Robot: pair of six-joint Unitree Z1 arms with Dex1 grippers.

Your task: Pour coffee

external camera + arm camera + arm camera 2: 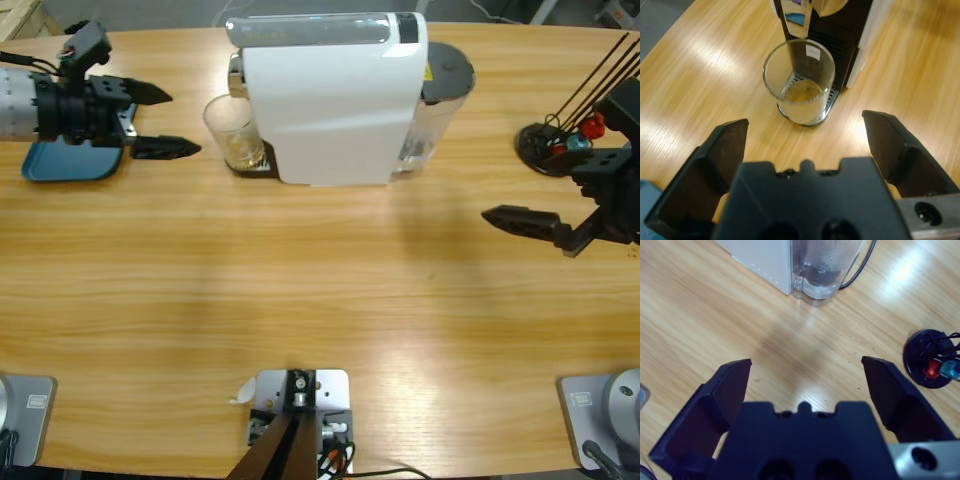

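**One glass, one shallow pool of coffee, two open pincers**

The coffee [801, 91], a thin pale brown translucent layer, lies in the bottom of one clear round drinking glass [799, 80]. The glass stands upright on the dark drip grille under the spout of one white box-shaped coffee machine [330, 100]. It sits straight ahead of the left pincer [165, 122], near it but apart, in line with the gap between the jaws. That pincer's two black jaws are spread wide and hold nothing. Under the left arm, behind its pincer, lies one blue flat tray [62, 165] on the long wooden surface [320, 280].

The right pincer [805, 385] hangs well apart from the glass, its two jaws also wide and empty over bare wood. Ahead of it stands the machine's clear water tank [824, 267]. Beside it to one side sits one round black capsule stand [932, 360] with thin black rods, holding two red capsules [931, 371] and one blue capsule [950, 369].
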